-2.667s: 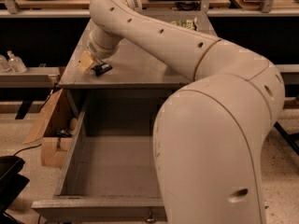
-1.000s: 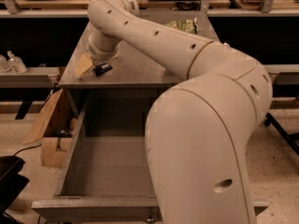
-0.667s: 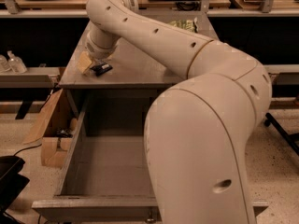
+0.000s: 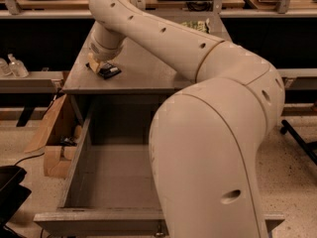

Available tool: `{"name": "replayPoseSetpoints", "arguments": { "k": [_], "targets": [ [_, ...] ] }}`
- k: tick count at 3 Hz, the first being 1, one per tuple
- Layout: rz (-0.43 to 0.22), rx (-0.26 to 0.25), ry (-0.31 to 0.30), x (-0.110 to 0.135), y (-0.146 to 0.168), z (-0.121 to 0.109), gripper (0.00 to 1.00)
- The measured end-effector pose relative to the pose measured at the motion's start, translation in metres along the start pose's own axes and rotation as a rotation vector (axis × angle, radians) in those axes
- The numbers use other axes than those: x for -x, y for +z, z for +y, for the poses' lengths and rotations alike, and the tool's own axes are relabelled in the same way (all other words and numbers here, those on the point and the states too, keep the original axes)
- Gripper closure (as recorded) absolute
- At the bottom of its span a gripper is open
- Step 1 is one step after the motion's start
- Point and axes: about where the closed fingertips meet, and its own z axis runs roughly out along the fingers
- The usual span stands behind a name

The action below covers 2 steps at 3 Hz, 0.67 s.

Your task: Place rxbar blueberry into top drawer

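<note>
The rxbar blueberry [image 4: 110,72] is a small dark flat bar lying on the grey counter top [image 4: 143,68] near its front left corner. My gripper [image 4: 98,65] is right at the bar's left end, low over the counter, mostly hidden under my wrist. The top drawer [image 4: 79,152] is pulled open below the counter's front edge. Its inside looks bare, and my large cream arm covers its right half.
A green chip bag [image 4: 200,26] lies at the counter's far right. Cardboard boxes [image 4: 52,133] stand on the floor left of the drawer. Clear bottles [image 4: 14,66] sit on a shelf at the left. A black object [image 4: 10,192] is at bottom left.
My wrist has shifted slightly left and back at the bar. The bar stays on the counter.
</note>
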Motion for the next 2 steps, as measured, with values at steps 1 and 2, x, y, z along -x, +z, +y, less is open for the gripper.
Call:
{"name": "replayPoseSetpoints", "arguments": {
  "k": [1, 2],
  "targets": [
    [0.004, 0.010, 0.000, -0.0005, 0.0043, -0.0001, 1.00],
    [0.004, 0.010, 0.000, 0.0003, 0.0030, -0.0001, 1.00]
  ]
}}
